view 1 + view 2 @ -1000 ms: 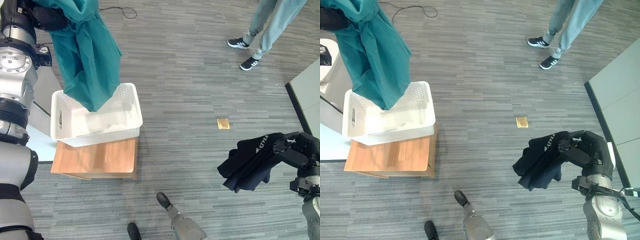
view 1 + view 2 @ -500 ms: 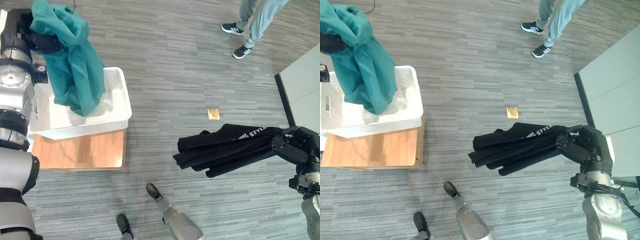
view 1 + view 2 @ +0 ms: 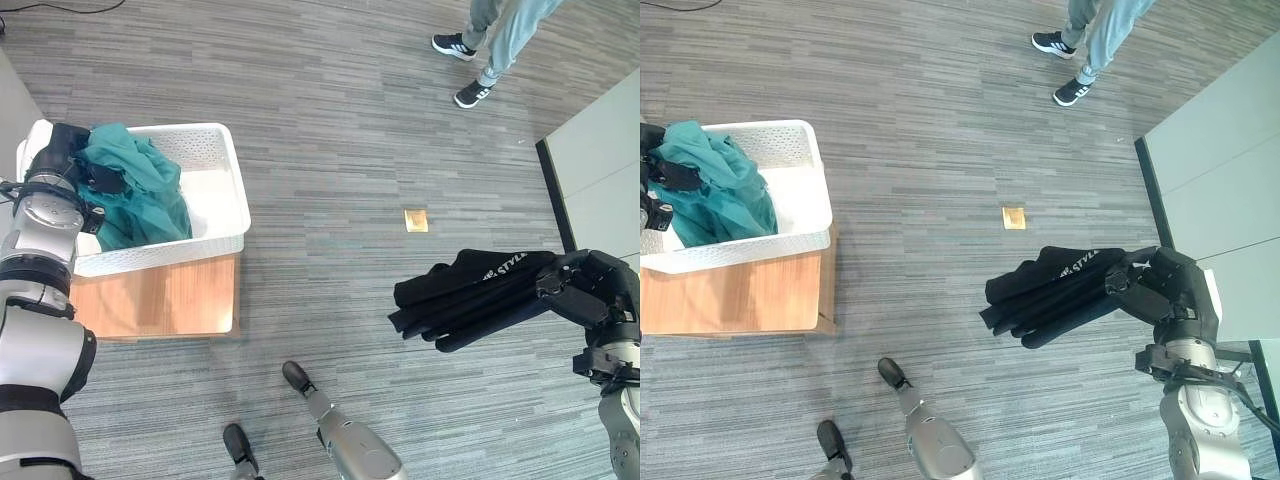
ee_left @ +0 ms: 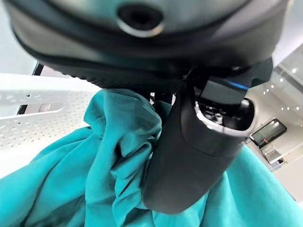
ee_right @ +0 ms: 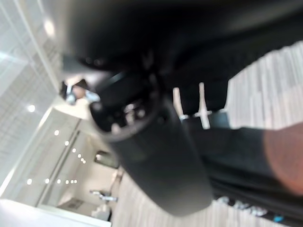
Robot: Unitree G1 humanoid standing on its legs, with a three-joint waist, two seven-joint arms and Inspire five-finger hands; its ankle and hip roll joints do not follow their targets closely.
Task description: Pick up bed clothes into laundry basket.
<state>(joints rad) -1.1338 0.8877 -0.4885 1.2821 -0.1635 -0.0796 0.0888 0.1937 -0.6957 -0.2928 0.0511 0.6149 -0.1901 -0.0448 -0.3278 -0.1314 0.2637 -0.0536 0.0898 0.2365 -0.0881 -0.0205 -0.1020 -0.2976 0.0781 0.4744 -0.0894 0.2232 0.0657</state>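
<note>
Grey floor (image 3: 330, 150) | left hand (image 3: 100, 180) grips teal cloth (image 3: 140, 195) in basket (image 3: 215, 170) | right hand (image 3: 585, 295) grips black garment (image 3: 470, 295)

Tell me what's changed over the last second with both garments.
The left hand has lowered the teal garment from hanging above the white basket down into it, still gripping it. The black garment swung out to the left and has settled back, still clutched in the right hand.

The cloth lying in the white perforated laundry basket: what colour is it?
Teal, a plain crumpled cloth in the white basket; clearest in the left eye view.
</note>
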